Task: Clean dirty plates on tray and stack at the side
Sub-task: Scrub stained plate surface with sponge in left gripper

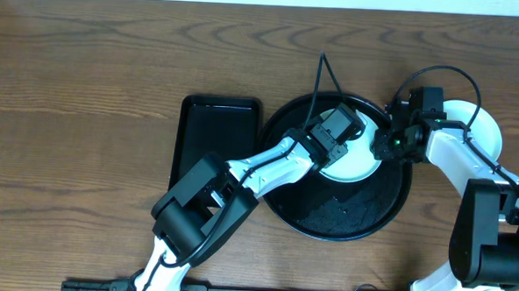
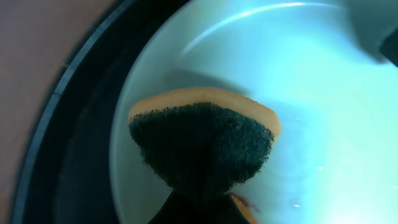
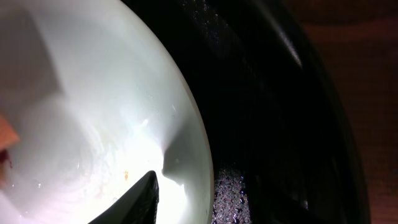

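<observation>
Overhead: bright and even, lit from above; only soft, short shadows on the tabletop [image 1: 87,85]; faint sheen and pale speckling on the tray [image 1: 344,215]; sharp throughout.

Left wrist: hard bluish-white glare over the plate [image 2: 323,93], blown out at upper right; sponge [image 2: 202,146] in fair focus, soft shadow cast just above it; left margin blurred.

Right wrist: dim, high in contrast; plate washed out at centre, tray near black with pinpoint glints, far right lost in gloom.
</observation>
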Controlling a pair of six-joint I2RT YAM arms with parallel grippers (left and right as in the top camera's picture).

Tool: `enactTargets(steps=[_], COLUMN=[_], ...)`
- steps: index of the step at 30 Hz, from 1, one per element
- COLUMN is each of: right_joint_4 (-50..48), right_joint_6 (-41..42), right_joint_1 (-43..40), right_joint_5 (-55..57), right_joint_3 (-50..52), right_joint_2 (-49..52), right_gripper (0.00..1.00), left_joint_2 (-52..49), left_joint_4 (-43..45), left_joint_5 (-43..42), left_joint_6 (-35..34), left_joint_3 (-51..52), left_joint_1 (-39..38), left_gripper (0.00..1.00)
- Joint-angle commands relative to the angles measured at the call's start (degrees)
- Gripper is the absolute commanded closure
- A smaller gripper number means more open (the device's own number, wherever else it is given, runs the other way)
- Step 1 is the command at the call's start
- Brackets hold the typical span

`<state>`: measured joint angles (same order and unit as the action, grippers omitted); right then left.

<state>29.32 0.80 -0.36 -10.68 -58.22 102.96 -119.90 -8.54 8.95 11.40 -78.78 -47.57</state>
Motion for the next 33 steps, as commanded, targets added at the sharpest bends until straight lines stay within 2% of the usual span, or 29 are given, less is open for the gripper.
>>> enactTargets(steps=[1, 13, 17, 21, 25, 26, 33], right_joint_4=[-0.1, -0.2, -0.2, -0.2, -0.2, -0.2, -0.3], right_joint_6=[-0.2, -0.2, -0.2, -0.2, -0.2, -0.2, -0.2], right_joint_1=[0.1, 0.1, 0.1, 0.1, 0.1, 0.1, 0.1], right_joint_5=[-0.3, -0.3, -0.3, -0.3, -0.3, -0.3, -0.4], right_joint_3=[-0.2, -0.2, -0.2, -0.2, -0.2, -0.2, -0.1], right_joint_2=[-1.3, -1.3, -1.3, -1.3, -1.3, -1.3, -1.3], right_gripper=[0.56, 0.57, 0.57, 0.57, 0.74, 0.75, 0.68], left_joint_2=[0.7, 0.9, 0.5, 0.1, 0.0, 0.0, 0.0], left_joint_4=[0.3, 1.9, 1.5, 1.3, 0.5, 0.2, -1.0], left_joint_5=[3.8, 3.5, -1.2, -1.4, -1.4, -1.4, -1.4], left_joint_6=[2.9, 1.9, 1.9, 1.9, 1.9, 1.8, 1.8], left_joint_3=[-1.1, -1.7, -1.7, -1.7, -1.7, -1.7, -1.4], left_joint_1=[0.5, 3.3, 3.3, 3.1, 3.1, 3.1, 3.1], left_gripper=[0.93, 0.93, 0.93, 0.93, 0.93, 0.93, 0.93])
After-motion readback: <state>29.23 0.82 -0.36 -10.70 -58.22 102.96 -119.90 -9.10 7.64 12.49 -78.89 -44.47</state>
